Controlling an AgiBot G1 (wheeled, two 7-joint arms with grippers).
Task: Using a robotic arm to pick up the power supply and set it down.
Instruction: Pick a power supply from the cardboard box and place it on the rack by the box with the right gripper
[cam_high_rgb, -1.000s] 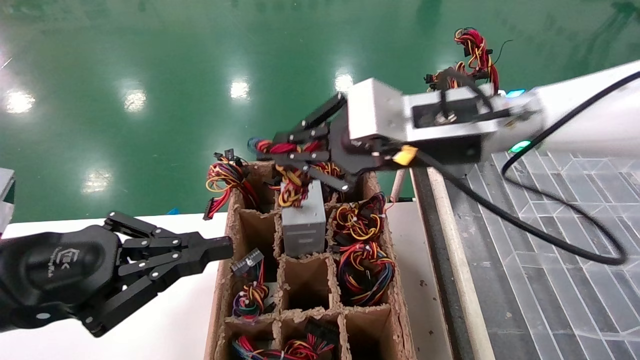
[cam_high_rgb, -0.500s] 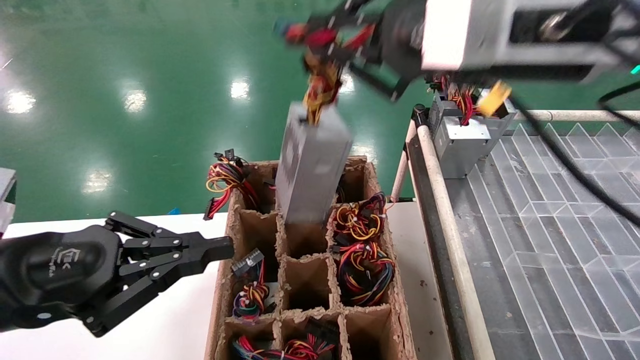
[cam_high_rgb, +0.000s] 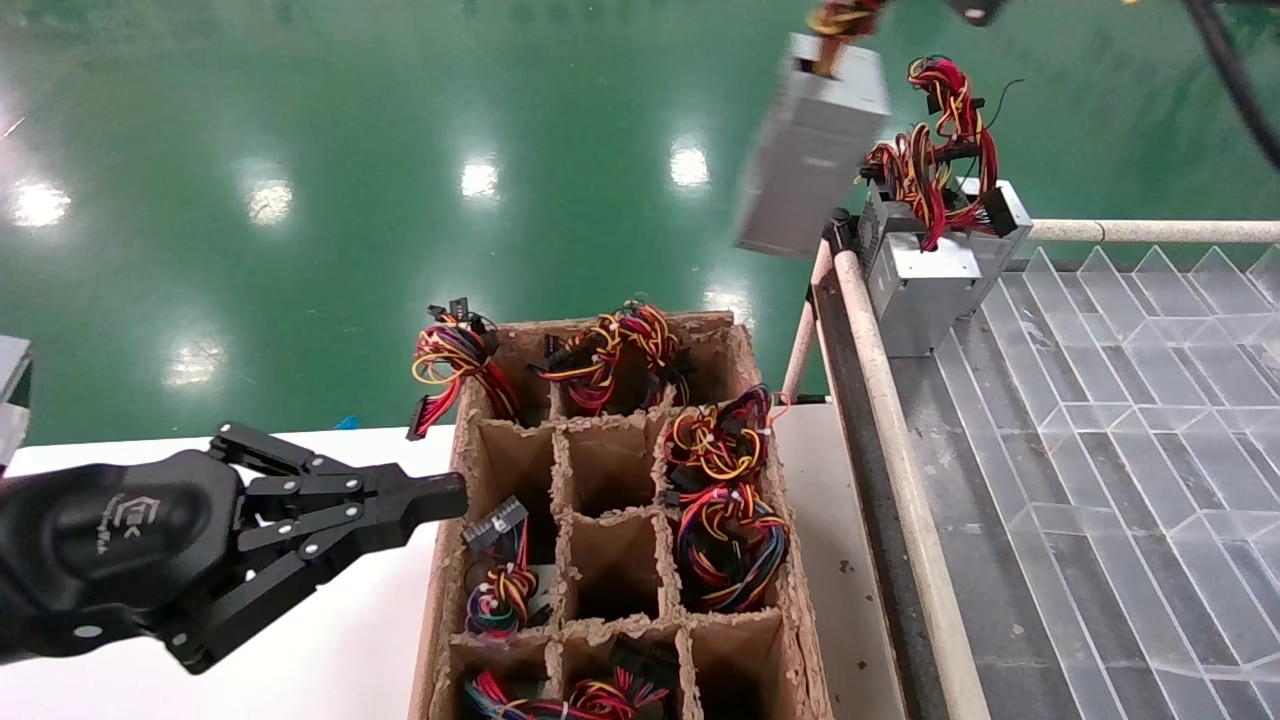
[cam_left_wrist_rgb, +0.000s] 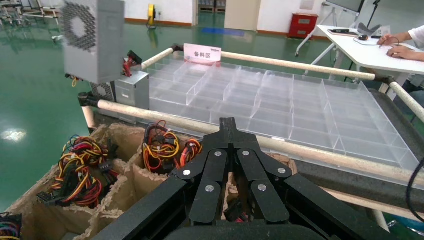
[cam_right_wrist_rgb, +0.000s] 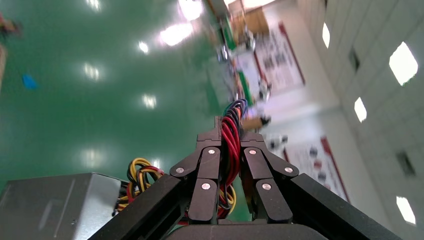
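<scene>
Landmark: divided cardboard carton (cam_high_rgb: 445, 560), standing on a white table (cam_high_rgb: 340, 650).

Power supply (cam_high_rgb: 812, 145): grey metal box, hanging tilted in the air, clear of the carton, up and to the right of its far corner. It hangs just beside a second grey unit (cam_high_rgb: 925, 285), which sits at the far corner of the clear-partitioned tray (cam_high_rgb: 1130, 420) to the carton's right. Its wire bundle (cam_right_wrist_rgb: 229, 150) runs out of the head view. The round-hole fan grille shows only in the left wrist view.

Right gripper (cam_right_wrist_rgb: 230, 131): almost entirely cut off in the head view; only a dark fragment and a cable remain at the upper edge. Its own wrist view shows the jaws pinched narrowly on the red, black and yellow wires, the box hanging below them.

Left gripper (cam_high_rgb: 445, 497): parked over the table at the carton's left wall, jaws closed together on nothing.

Carton contents: several cells hold wire bundles; units beneath mostly hidden. Middle cells show no contents.
</scene>
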